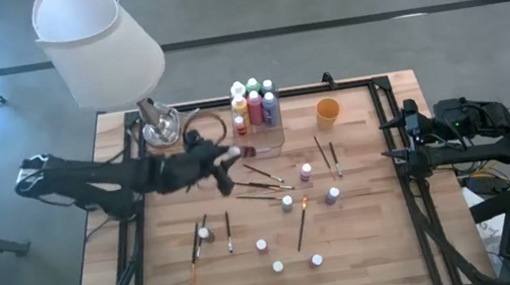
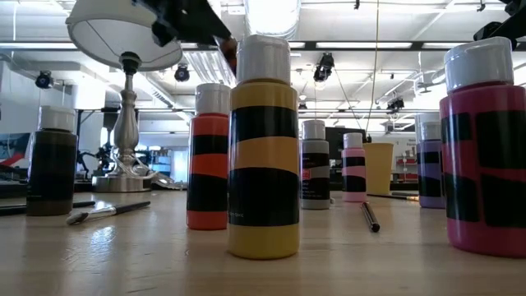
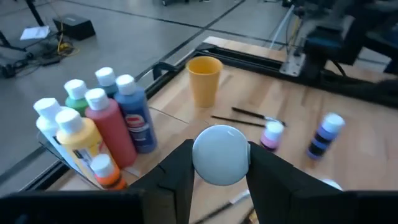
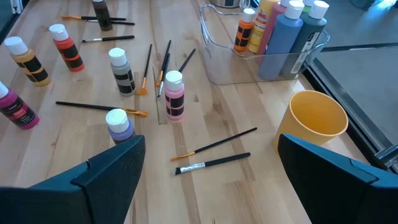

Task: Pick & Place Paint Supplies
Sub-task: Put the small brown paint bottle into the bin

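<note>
Our left pincer (image 3: 221,163) is clamped on a white-capped paint bottle (image 3: 221,154), carried just left of the clear plastic box (image 4: 249,65), we reckon to drop it in with the bottles already there. Loose bottles and brushes lie on the tabletop (image 1: 371,256) below the box. The right pincer (image 4: 208,168) waits wide apart, far right of it.

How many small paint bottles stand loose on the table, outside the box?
7: pink, purple and grey mid-table; red, yellow and magenta farther from it; dark one leftmost.
</note>
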Controlling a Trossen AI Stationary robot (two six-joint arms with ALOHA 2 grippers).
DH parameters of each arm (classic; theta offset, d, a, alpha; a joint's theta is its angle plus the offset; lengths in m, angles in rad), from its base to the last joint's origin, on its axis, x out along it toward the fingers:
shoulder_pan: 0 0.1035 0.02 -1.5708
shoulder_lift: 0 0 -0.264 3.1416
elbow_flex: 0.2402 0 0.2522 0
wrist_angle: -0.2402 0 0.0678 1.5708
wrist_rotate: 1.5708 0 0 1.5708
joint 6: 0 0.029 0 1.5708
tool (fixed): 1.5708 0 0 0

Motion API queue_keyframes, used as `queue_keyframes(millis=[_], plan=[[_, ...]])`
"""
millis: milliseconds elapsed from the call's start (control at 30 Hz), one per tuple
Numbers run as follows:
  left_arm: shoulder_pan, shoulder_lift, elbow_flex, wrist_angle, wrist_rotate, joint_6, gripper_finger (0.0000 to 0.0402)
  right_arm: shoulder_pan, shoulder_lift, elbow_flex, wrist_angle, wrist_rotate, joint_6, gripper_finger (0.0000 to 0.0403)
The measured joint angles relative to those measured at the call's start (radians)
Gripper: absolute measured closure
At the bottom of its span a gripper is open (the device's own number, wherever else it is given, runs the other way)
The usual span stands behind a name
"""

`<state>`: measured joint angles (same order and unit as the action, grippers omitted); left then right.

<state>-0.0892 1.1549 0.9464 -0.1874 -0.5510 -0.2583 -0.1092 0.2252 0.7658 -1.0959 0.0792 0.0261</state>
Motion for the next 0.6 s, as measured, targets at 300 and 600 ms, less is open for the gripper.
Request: queue_keyframes(millis=[300, 600], plan=[[0.222, 0.043, 0.005, 0.091, 0.212, 0.044, 0.0275, 0.0, 0.0, 0.0, 0.0, 0.0, 0.0, 0.0039], [0.301, 0.233, 0.14, 0.059, 0.258, 0.098, 0.0275, 0.0, 0.0, 0.0, 0.0, 0.0, 0.0, 0.0039]])
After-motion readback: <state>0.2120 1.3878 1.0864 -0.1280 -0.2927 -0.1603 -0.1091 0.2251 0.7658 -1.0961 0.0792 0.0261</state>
